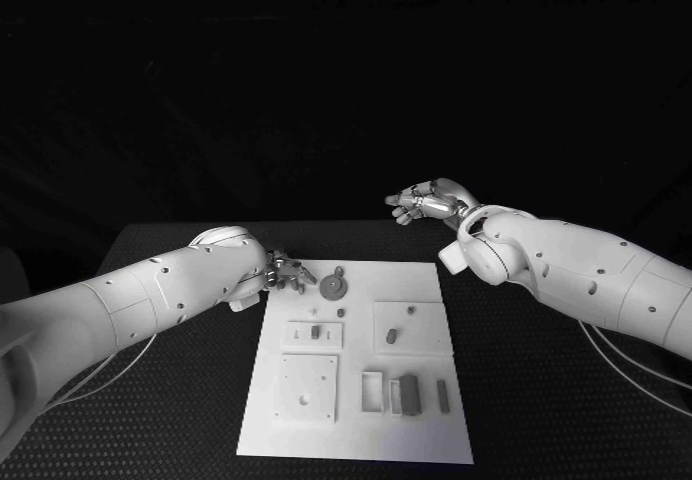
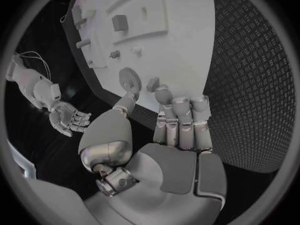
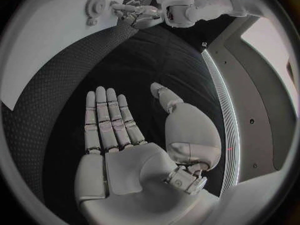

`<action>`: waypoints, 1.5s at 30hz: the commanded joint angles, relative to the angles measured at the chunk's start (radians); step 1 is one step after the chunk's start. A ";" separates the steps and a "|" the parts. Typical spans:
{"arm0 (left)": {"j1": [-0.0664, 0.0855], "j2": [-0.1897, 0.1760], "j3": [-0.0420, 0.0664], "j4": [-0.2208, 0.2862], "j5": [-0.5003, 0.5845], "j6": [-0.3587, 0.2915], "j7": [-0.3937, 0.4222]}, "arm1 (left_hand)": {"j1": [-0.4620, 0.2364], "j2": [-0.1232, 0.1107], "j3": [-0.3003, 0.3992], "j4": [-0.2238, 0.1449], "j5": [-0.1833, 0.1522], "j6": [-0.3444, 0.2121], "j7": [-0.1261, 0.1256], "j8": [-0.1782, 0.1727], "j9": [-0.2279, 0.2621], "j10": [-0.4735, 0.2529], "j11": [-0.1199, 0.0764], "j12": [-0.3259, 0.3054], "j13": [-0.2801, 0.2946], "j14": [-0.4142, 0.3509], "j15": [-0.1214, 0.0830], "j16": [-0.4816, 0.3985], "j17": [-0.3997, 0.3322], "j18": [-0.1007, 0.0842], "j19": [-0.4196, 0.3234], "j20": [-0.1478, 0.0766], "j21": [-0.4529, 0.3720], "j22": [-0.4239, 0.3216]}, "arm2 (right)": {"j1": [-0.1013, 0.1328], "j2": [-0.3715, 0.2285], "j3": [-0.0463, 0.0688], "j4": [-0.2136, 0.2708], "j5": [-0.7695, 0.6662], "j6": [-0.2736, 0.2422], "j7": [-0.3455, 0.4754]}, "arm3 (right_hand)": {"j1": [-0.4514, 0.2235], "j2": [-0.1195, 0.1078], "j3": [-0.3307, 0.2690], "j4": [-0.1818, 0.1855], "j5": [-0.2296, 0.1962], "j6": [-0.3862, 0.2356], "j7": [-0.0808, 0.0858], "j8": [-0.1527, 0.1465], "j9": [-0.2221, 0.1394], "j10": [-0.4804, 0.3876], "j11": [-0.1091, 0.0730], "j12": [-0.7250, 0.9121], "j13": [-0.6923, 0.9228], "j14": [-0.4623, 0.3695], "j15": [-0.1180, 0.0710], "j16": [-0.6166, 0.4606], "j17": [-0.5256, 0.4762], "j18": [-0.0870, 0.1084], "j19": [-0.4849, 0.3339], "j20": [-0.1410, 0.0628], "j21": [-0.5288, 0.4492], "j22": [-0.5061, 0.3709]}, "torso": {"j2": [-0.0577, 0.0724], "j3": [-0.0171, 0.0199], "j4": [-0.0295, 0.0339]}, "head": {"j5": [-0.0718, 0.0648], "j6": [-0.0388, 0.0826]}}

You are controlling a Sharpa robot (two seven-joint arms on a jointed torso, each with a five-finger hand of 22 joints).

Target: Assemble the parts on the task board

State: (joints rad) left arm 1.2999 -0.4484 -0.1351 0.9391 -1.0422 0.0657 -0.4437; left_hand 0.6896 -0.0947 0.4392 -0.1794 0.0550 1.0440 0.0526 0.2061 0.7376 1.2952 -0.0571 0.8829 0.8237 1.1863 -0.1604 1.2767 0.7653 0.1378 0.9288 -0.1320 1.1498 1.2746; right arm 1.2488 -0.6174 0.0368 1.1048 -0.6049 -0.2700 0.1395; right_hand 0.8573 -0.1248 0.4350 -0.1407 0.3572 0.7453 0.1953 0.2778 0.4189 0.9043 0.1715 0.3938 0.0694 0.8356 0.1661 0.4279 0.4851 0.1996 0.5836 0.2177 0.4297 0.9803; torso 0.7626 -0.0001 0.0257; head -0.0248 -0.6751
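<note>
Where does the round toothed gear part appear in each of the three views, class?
Head view: gear on the task board, near its far edge, beside the left hand.
Left wrist view: gear just beyond the fingertips.
Right wrist view: gear beside the left hand.
Shared landmark: the left hand.

Head camera high above the task board [image 1: 361,400]; wrist cameras close behind each palm, both sharing the board.

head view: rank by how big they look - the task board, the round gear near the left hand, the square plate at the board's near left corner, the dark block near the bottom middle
1. Task board, by far the largest.
2. Square plate.
3. and 4. Round gear and dark block look about alike; the block lies nearer the camera, so I won't rank them.
</note>
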 commanded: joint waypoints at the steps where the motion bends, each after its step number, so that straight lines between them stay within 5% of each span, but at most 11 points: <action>1: -0.004 0.005 0.000 -0.007 0.043 0.040 0.020 | 0.005 0.009 -0.001 -0.006 -0.002 -0.006 0.006 -0.002 -0.001 -0.006 0.002 0.001 -0.002 0.002 -0.001 0.003 -0.001 -0.019 0.000 -0.104 -0.001 0.001 | 0.000 0.001 0.000 0.000 -0.002 0.013 0.012 | 0.005 -0.003 -0.006 -0.002 0.006 -0.007 0.029 0.001 -0.001 0.005 0.003 -0.006 -0.001 -0.004 0.001 -0.006 -0.002 0.019 -0.006 0.000 -0.007 0.001 | -0.001 -0.0003 0.0003 | 0.000 -0.002; 18: -0.008 0.001 -0.001 -0.008 0.043 0.067 0.008 | 0.025 0.040 -0.002 -0.025 0.002 0.003 0.004 0.003 0.000 -0.006 0.000 0.008 -0.005 0.002 -0.003 0.011 -0.005 -0.020 0.002 -0.106 0.002 0.004 | 0.000 0.000 0.000 0.000 -0.002 0.012 0.011 | 0.005 -0.003 -0.007 -0.002 0.007 -0.007 0.029 0.001 -0.001 0.005 0.003 -0.007 -0.001 -0.005 0.001 -0.007 -0.002 0.019 -0.007 0.001 -0.008 0.002 | -0.001 -0.0002 0.0003 | -0.001 -0.004; 30: -0.008 0.002 -0.001 -0.016 0.044 0.058 0.008 | 0.077 0.111 0.015 -0.048 0.076 0.008 0.003 0.009 0.000 -0.004 -0.001 0.017 -0.011 0.002 -0.004 0.021 -0.013 -0.025 0.006 -0.107 0.007 0.009 | 0.000 0.001 0.000 -0.001 -0.002 0.013 0.011 | 0.006 -0.002 -0.007 -0.002 0.007 -0.007 0.029 0.002 -0.002 0.005 0.003 -0.007 -0.001 -0.005 0.001 -0.007 -0.002 0.019 -0.008 0.001 -0.008 0.002 | -0.001 0.0004 0.0003 | -0.002 -0.005; 39: -0.007 0.000 -0.001 -0.016 0.065 0.058 0.012 | 0.095 0.160 0.016 -0.055 0.090 0.011 0.004 0.012 0.000 -0.006 0.000 0.020 -0.015 -0.001 -0.003 0.025 -0.019 -0.029 0.003 -0.106 0.007 0.011 | 0.000 0.001 0.000 -0.003 -0.002 0.013 0.011 | 0.006 -0.002 -0.007 -0.002 0.007 -0.007 0.029 0.002 -0.002 0.005 0.003 -0.007 -0.001 -0.005 0.001 -0.007 -0.002 0.019 -0.008 0.001 -0.009 0.002 | -0.001 0.0006 0.0007 | -0.002 -0.008; 43: -0.007 -0.004 0.000 -0.016 0.086 0.060 0.020 | 0.114 0.199 0.023 -0.063 0.094 0.025 0.002 0.020 0.002 -0.003 -0.001 0.023 -0.018 -0.002 -0.003 0.028 -0.021 -0.031 0.001 -0.106 0.008 0.014 | 0.000 0.000 0.000 -0.003 -0.002 0.014 0.011 | 0.007 -0.002 -0.008 -0.002 0.007 -0.007 0.029 0.002 -0.002 0.005 0.003 -0.007 -0.001 -0.005 0.001 -0.007 -0.002 0.019 -0.008 0.001 -0.009 0.002 | -0.001 0.0005 0.0010 | -0.002 -0.009; 44: -0.007 -0.005 0.000 -0.015 0.092 0.063 0.020 | 0.128 0.201 0.038 -0.062 0.067 0.031 -0.001 0.023 0.003 -0.001 -0.001 0.023 -0.019 -0.001 -0.004 0.030 -0.021 -0.030 0.001 -0.107 0.008 0.014 | 0.000 0.000 0.000 -0.003 -0.002 0.014 0.011 | 0.007 -0.002 -0.008 -0.002 0.007 -0.007 0.029 0.002 -0.002 0.005 0.003 -0.007 -0.001 -0.005 0.001 -0.007 -0.002 0.019 -0.008 0.001 -0.009 0.002 | -0.001 0.0007 0.0012 | -0.003 -0.008; 45: -0.007 -0.007 0.000 -0.014 0.095 0.064 0.020 | 0.158 0.192 0.084 -0.045 -0.001 0.037 -0.001 0.026 0.004 0.002 -0.005 0.023 -0.021 -0.001 -0.006 0.031 -0.023 -0.029 0.002 -0.108 0.006 0.013 | 0.000 0.000 0.000 -0.003 -0.002 0.014 0.011 | 0.007 -0.002 -0.008 -0.002 0.007 -0.007 0.029 0.002 -0.002 0.005 0.003 -0.007 -0.001 -0.005 0.001 -0.007 -0.002 0.019 -0.008 0.001 -0.009 0.002 | -0.001 0.0005 0.0013 | -0.003 -0.009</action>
State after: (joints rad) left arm 1.2962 -0.4533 -0.1337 0.9242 -0.9750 0.1092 -0.4300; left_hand 0.8267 0.0870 0.5093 -0.2263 0.0788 1.0752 0.0513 0.2240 0.7371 1.2953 -0.0572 0.9014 0.8025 1.1848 -0.1555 1.3049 0.7426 0.1198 0.9289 -0.1319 1.1538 1.2878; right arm 1.2488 -0.6176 0.0366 1.1018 -0.6049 -0.2696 0.1396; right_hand 0.8573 -0.1248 0.4322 -0.1434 0.3608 0.7460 0.1946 0.2778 0.4183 0.9043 0.1715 0.3899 0.0696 0.8358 0.1660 0.4241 0.4843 0.1997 0.5838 0.2175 0.4258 0.9808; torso 0.7618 0.0004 0.0263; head -0.0271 -0.6838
